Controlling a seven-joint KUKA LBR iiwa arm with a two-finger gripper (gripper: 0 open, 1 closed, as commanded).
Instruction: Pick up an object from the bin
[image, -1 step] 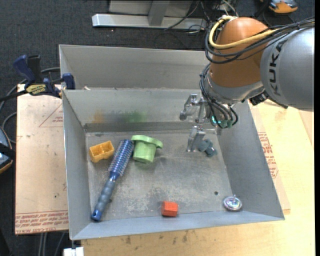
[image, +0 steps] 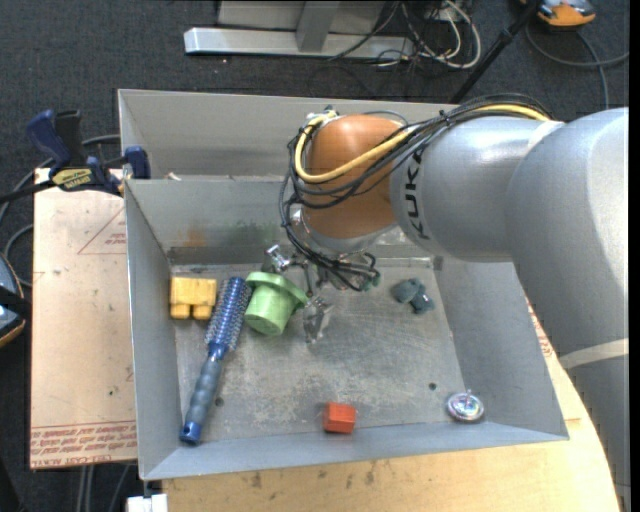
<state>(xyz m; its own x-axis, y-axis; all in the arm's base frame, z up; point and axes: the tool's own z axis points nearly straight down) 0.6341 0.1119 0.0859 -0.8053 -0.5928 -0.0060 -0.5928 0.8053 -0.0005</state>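
Your tool (image: 314, 325) hangs low in the bin (image: 150, 330), just beside the green cup (image: 270, 305), which lies on its side toward the blue brush (image: 215, 355). Whether the tool is spread or pressed together, you cannot tell.

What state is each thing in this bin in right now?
green cup: lying on its side.
blue hairbrush: flat, bristle end beside the cup.
yellow block: flat, near the left wall.
red cube: alone near the front wall.
grey piece: loose, apart from others.
silver disc: flat, front right corner.
gripper: low, right of the green cup.
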